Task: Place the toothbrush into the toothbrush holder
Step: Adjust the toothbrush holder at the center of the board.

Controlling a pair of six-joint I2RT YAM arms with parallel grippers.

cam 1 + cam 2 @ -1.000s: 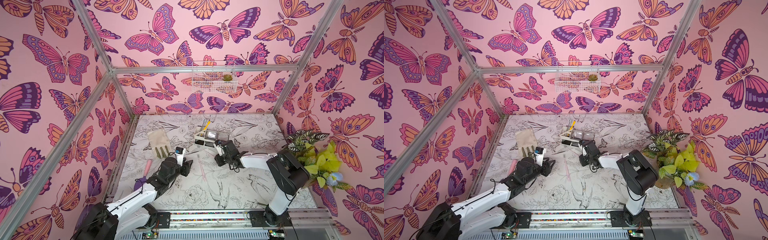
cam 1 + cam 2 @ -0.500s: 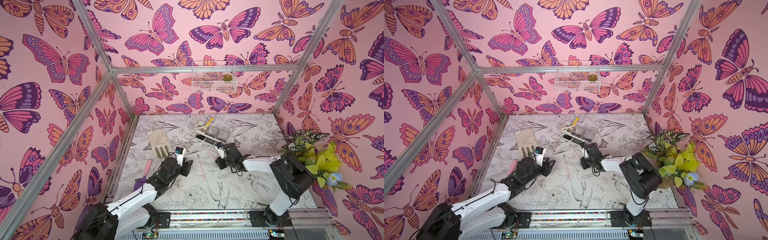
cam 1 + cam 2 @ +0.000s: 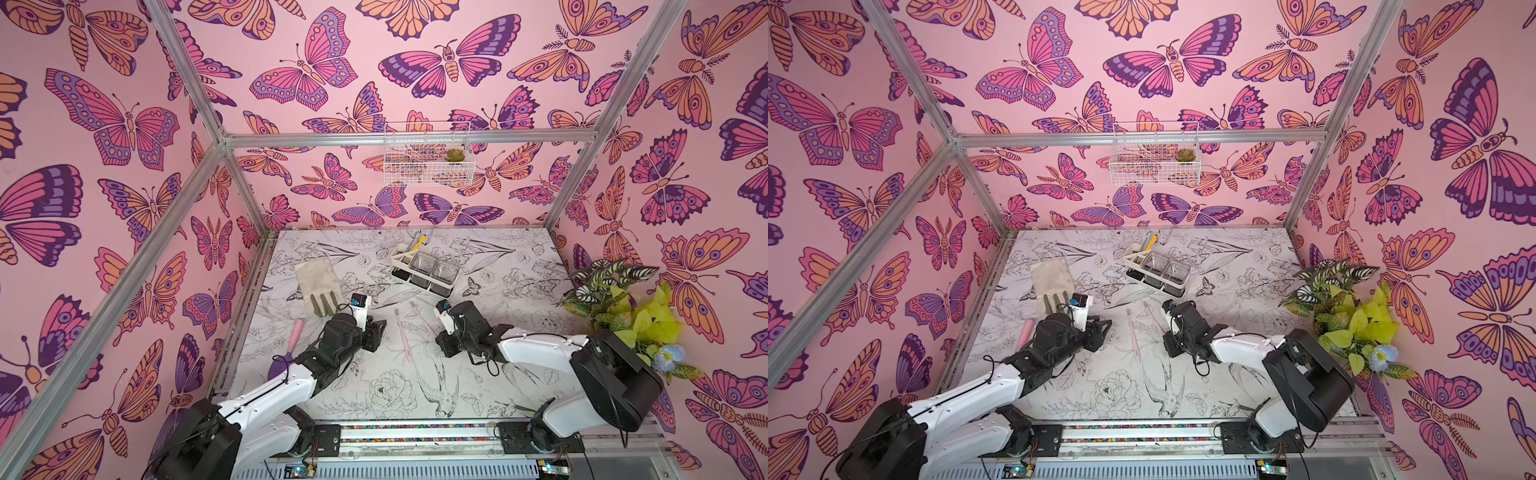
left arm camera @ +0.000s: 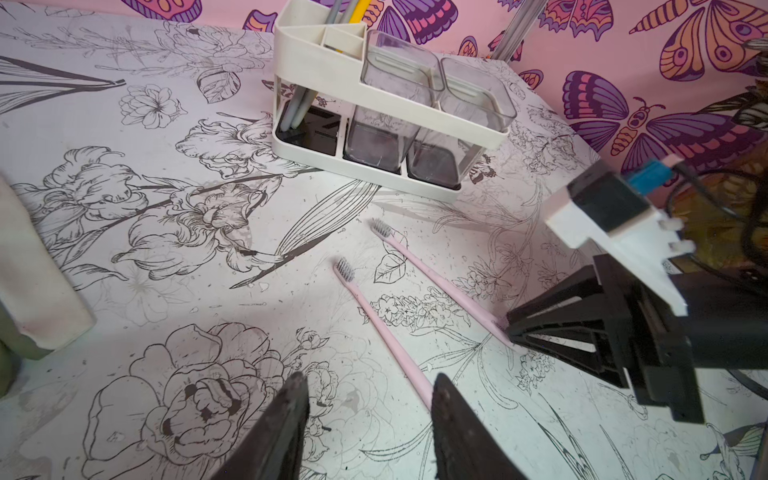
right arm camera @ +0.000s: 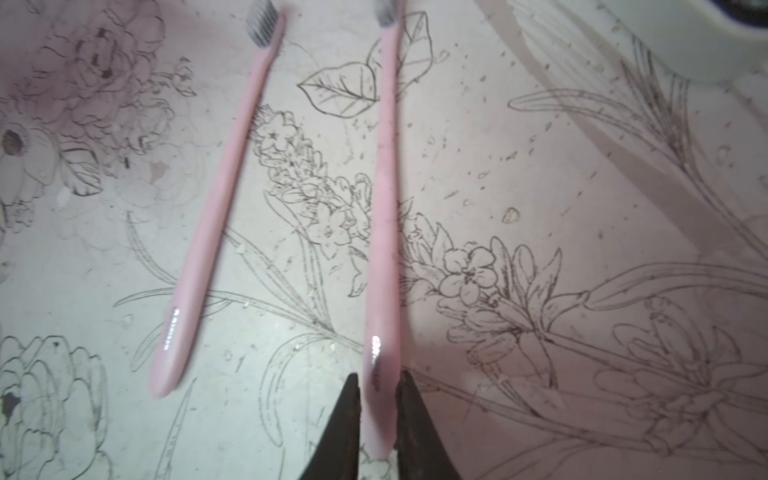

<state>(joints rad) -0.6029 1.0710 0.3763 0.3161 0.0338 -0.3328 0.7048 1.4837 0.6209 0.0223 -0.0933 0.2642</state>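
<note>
Right gripper (image 5: 376, 380) has drawn back from the toothbrush holder (image 3: 399, 253) and now clamps the handle end of one pink toothbrush (image 5: 384, 208); left gripper (image 4: 370, 384) stands half-open, holding nothing.

Two pink toothbrushes (image 5: 212, 216) (image 5: 384, 208) lying mid-frame. One toothbrush holder (image 4: 311, 70) carrying two clear cups (image 4: 399, 66) (image 4: 478, 87). One glove (image 3: 318, 282) lying centre-left, one wire basket (image 3: 428, 166) hanging upper centre.

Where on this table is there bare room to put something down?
Bare: the front strip of the table between both arms, and the stretch between the toothbrush holder and the plant. Crowded: the middle, where the left end effector and right end effector flank a loose toothbrush and the gripped toothbrush; the glove lies just behind.
</note>
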